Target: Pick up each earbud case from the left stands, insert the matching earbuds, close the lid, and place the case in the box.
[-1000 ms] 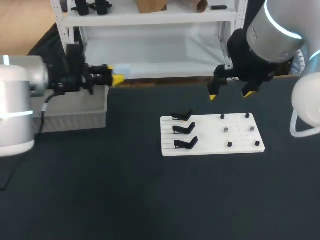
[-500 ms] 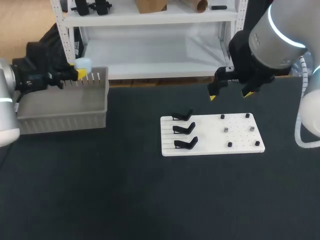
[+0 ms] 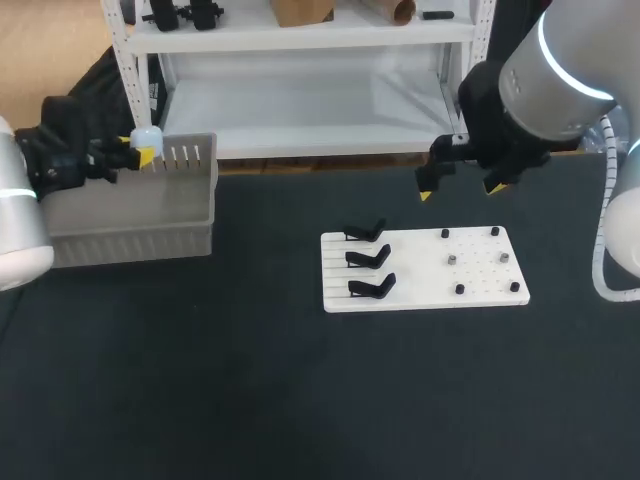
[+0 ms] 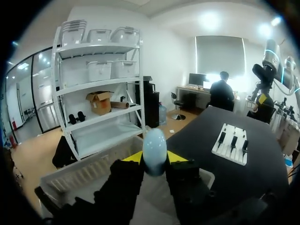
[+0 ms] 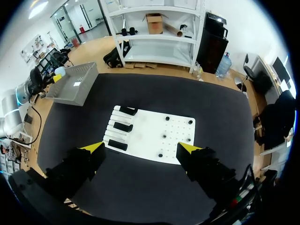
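Your left pincer [image 3: 140, 152] is pinching the pale blue earbud case [image 3: 147, 137] by its lower end. In the left wrist view the two yellow tips press on it from either side, and most of the case stands proud above them. It hangs far to the left of the white board [image 3: 480, 280], over the back rim of the grey box [image 3: 130, 228] rather than over the box's middle. All three black stands [image 3: 365, 260] on the board's left half are bare, so this is probably the last case to go in. I cannot make out a lid seam; it looks closed, but check it.

Your right pincer [image 3: 460, 188] is spread wide and holds nothing. It hovers above the board's far edge, clear of the small dark pieces on the board's right half, which are too small to identify.

The main risk is the drop point. If you let go where the case is now, it could strike the rim and tumble off behind the box, away from the board and off the desk. Bring it in over the box floor and lower it before you open.

The second risk is the grip — with so little of the case between the tips, a quick swing or sudden stop could tilt it or squeeze it out. If the lid isn't latched, a fall could pop it open and spill the earbuds.
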